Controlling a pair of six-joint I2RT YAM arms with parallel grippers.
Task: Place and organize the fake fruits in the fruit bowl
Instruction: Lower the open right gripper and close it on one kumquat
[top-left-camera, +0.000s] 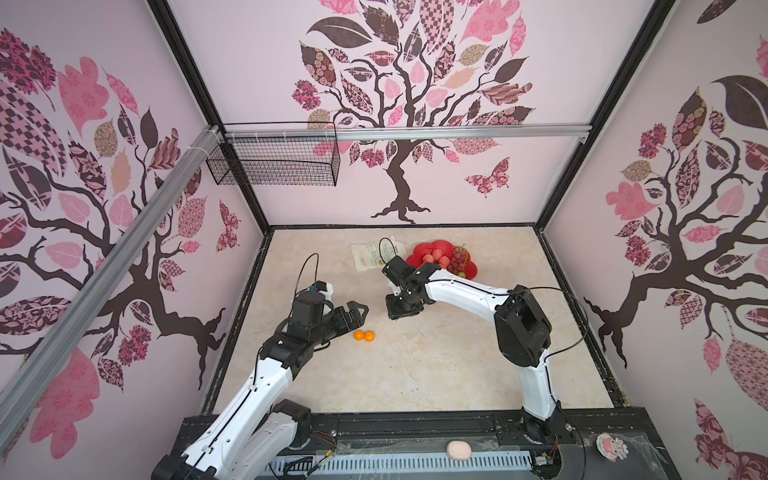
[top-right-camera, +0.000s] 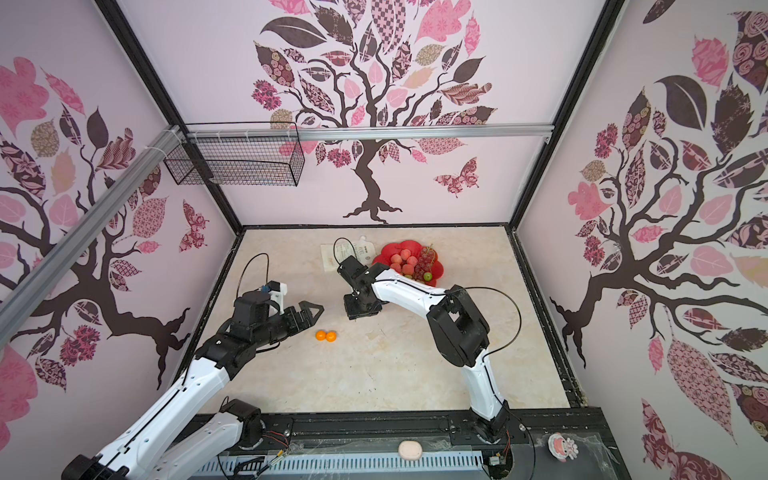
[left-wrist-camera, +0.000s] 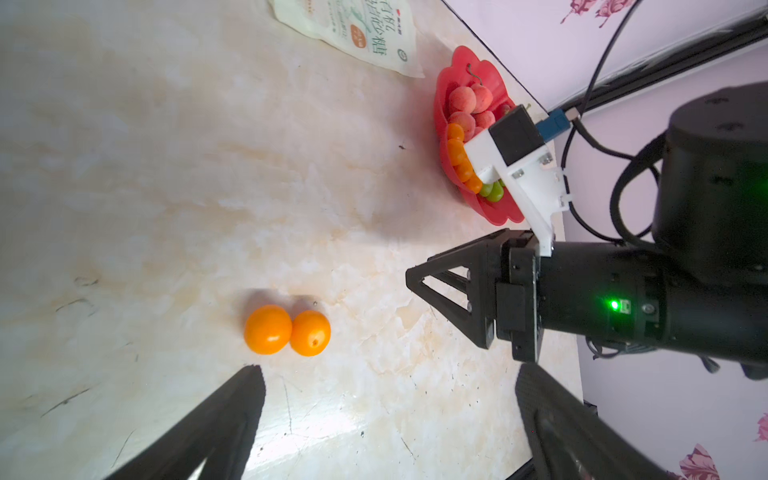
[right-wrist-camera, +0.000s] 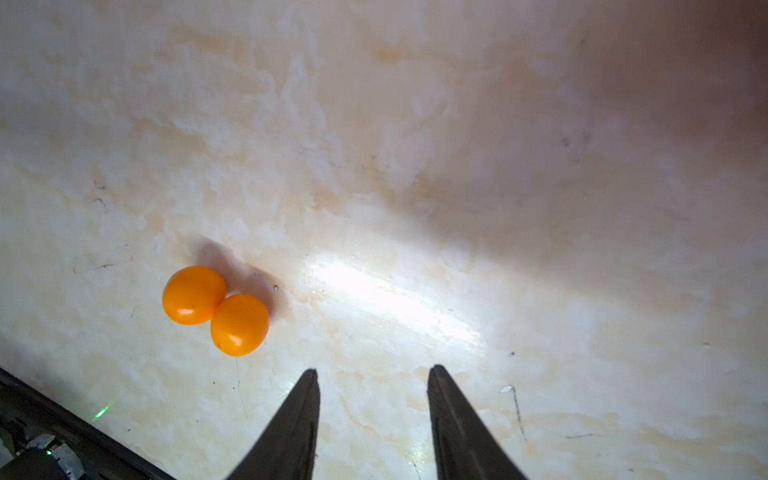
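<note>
Left wrist, white pouch (left-wrist-camera: 357, 33) w/ Asian-script print, unreadable, 2 tangerines (left-wrist-camera: 268, 330) touching

Two orange tangerines (top-left-camera: 359, 336) touching, outside red scalloped bowl (top-left-camera: 422, 251), peaches (top-left-camera: 436, 255) and grapes (top-left-camera: 458, 258) inside

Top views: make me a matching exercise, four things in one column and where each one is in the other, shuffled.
1 grapes
2 tangerines
3 pouch
4 basket

A hanging from the rail
B in the bowl
C flat on the table beside the bowl
D loose on the table, touching each other

Pairs: 1-B, 2-D, 3-C, 4-A
</note>
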